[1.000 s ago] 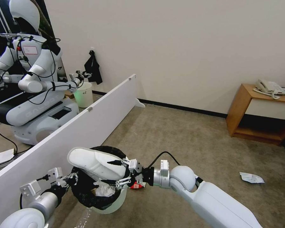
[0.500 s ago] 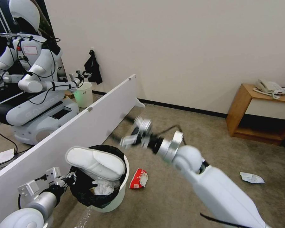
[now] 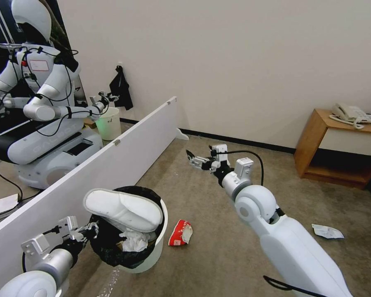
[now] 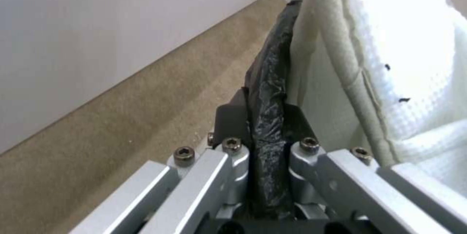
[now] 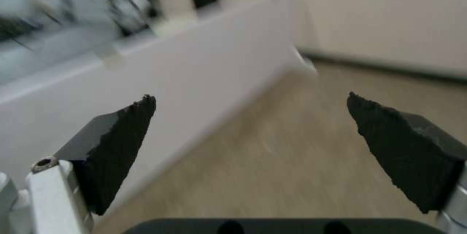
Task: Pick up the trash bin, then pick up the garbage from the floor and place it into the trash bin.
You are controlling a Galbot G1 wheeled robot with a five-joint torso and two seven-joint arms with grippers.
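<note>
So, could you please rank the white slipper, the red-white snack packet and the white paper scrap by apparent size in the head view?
1. The white fabric slipper, lying across the black-lined bin's rim, looks largest.
2. and 3. The red-white snack packet and the white crumpled paper scrap on the carpet look about alike, so they tie.

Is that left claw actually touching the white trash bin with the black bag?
Touching. The left wrist view shows the left gripper shut on the trash bin, its fingers pinching the bag-covered rim between them.
</note>
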